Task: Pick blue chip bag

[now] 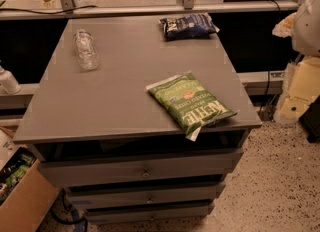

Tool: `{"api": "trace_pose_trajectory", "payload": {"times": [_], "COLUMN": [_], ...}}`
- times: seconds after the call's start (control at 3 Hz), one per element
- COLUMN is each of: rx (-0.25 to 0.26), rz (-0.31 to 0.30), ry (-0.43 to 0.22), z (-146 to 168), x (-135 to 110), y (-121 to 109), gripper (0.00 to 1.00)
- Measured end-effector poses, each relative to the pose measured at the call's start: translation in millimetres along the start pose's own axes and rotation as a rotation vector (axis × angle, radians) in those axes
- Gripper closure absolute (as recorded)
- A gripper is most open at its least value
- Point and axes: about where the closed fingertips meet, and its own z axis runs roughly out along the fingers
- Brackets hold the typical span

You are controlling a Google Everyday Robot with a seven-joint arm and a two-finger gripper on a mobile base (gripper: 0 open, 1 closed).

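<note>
The blue chip bag (189, 26) lies flat at the far right corner of the grey cabinet top (120, 96). It is dark navy with white lettering, and its right end reaches the cabinet's right edge. My right gripper is partly in view. The pale rounded shape (307, 21) at the right edge of the picture is part of it; it is well to the right of the bag and apart from it.
A larger green chip bag (191, 104) lies at the front right, with one corner over the front edge. A clear plastic bottle (86, 50) lies at the far left. Drawers (145, 173) sit below the top. A cardboard box (20, 196) stands on the floor at left.
</note>
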Motion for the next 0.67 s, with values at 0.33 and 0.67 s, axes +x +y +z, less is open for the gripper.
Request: {"api": "trace_pose_trajectory", "payload": {"times": [0.33,0.67], "rx": [0.0,0.005], "rz": [0.0,-0.004], "ry": [0.0,-0.021], "z": [0.0,-1.8], "x": [0.0,-2.2], "y": [0.0,-1.5], "gripper": [0.0,0.0]}}
